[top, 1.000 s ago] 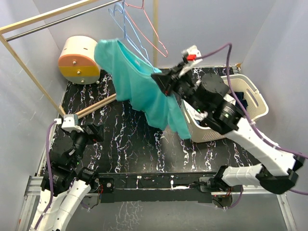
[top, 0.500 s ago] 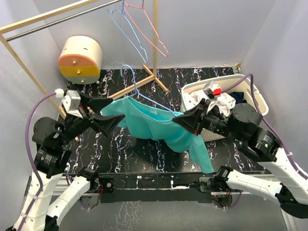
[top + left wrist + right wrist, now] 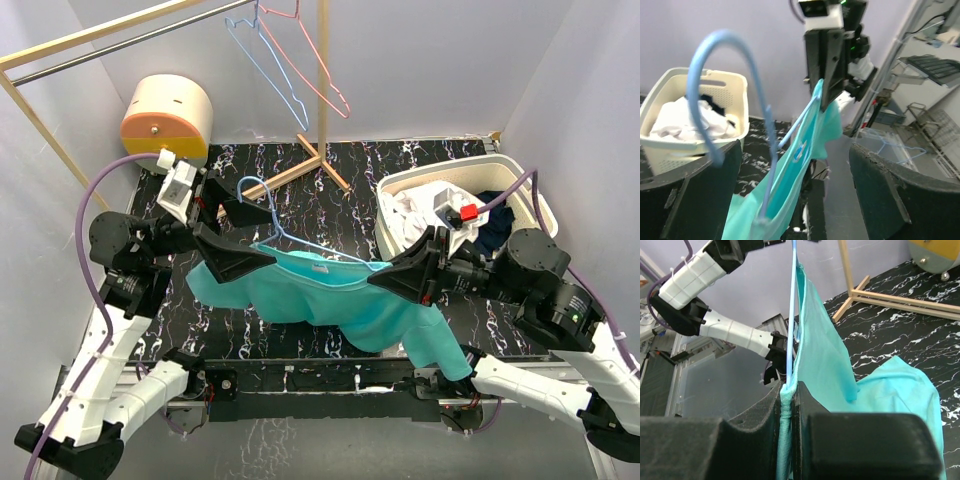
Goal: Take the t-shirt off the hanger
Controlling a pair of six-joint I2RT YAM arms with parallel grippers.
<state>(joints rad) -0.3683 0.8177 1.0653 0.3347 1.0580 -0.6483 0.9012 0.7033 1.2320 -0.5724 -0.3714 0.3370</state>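
A teal t-shirt [image 3: 330, 300] hangs on a light-blue wire hanger [image 3: 262, 195], held in the air above the table's front. My right gripper [image 3: 385, 278] is shut on the shirt's right shoulder and the hanger wire together; the right wrist view shows the teal cloth [image 3: 825, 355] and wire pinched between the jaws [image 3: 788, 395]. My left gripper [image 3: 248, 235] is open at the shirt's left shoulder. In the left wrist view its fingers [image 3: 905, 200] stand wide apart with the shirt [image 3: 790, 180] and hanger hook [image 3: 730, 65] between them, not touching.
A white laundry basket [image 3: 520, 185] with clothes stands at the right. A wooden clothes rack [image 3: 320, 90] at the back carries a blue and a pink hanger [image 3: 300, 60]. A beige and orange drum [image 3: 165, 115] sits back left. The table top is black marble [image 3: 250, 330].
My right gripper has carried the shirt and hanger down from the rack towards the front. My left arm has risen and its open jaws now straddle the shirt's left shoulder.
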